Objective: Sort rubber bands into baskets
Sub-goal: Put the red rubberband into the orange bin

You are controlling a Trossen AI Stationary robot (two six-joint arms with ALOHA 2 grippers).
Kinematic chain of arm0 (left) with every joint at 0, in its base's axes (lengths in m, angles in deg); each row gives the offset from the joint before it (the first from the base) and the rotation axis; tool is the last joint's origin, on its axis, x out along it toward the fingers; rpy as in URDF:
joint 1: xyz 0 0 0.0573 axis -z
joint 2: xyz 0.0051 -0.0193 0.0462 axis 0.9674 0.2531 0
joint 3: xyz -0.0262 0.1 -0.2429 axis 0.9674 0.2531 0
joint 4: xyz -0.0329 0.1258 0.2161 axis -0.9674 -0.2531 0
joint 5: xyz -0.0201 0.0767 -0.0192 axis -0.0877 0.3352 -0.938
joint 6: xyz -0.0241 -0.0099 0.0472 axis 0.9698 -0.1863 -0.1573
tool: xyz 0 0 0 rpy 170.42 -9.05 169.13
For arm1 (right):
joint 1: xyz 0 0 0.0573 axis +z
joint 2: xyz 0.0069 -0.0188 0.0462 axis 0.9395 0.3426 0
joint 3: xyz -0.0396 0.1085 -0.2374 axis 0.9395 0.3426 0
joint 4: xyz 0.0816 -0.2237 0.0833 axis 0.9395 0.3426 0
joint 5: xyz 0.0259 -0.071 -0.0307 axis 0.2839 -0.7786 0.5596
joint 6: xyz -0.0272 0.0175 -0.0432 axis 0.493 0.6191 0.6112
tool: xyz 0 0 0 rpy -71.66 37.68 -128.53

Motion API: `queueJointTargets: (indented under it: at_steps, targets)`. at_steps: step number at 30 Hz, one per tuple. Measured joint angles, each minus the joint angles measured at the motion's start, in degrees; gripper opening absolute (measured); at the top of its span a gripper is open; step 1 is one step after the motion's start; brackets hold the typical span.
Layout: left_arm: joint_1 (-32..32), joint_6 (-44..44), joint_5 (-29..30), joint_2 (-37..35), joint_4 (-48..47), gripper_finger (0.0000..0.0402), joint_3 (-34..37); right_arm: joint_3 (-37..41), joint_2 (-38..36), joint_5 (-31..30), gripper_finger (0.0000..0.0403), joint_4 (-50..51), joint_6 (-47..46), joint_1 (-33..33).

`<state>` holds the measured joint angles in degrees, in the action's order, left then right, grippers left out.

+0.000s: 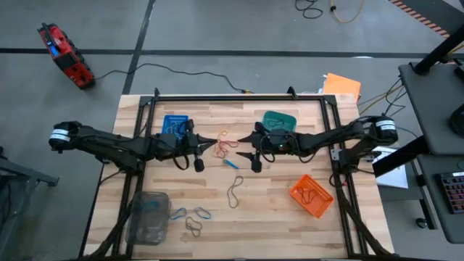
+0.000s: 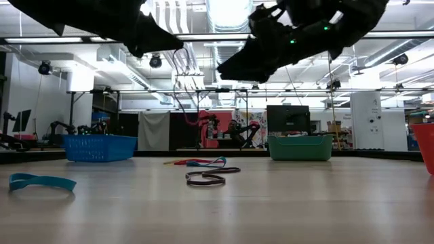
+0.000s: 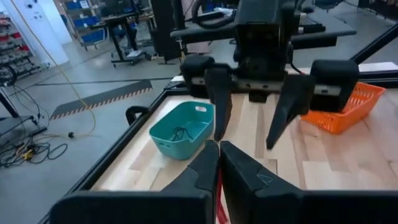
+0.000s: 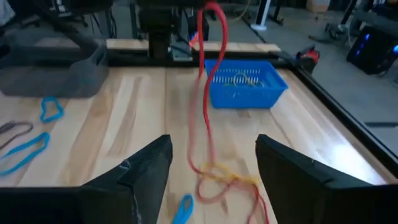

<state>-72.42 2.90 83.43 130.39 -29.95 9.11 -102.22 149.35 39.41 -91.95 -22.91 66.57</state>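
Both arms meet over the middle of the table, tips facing each other. The left gripper (image 1: 215,141) has its fingers pressed together on a red rubber band (image 4: 206,93), which hangs from it as a long stretched loop; the lower end of that loop hangs in the air above a small tangle of red and yellow bands (image 1: 226,145) on the wood between the two arms. The right gripper (image 1: 241,143) stands with its jaws wide apart and nothing between them, just beside the hanging loop. The blue basket (image 1: 174,123) sits at the far edge behind the left arm, with thin bands lying inside it. The teal basket (image 1: 279,120) sits at the far edge behind the right arm and holds a dark band. The orange basket (image 1: 312,196) lies near the right side of the table, tilted to the table's edges, with a dark band inside. The clear-grey basket (image 1: 147,216) stands at the near left corner. Loose on the table are a short blue band (image 1: 230,164), a dark loop (image 1: 235,191) near the centre, and several blue and dark bands (image 1: 194,217) just beside the clear-grey basket.
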Motion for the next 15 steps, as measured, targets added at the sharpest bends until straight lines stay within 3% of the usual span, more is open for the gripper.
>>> queueJointTargets:
  at_steps: [15]
  targets:
    - [0.02, -0.66, -0.22, 0.4, 0.43, 0.0, -0.02, -13.47, 13.71, 0.0, 0.0242, -0.33, 1.02, -1.05]
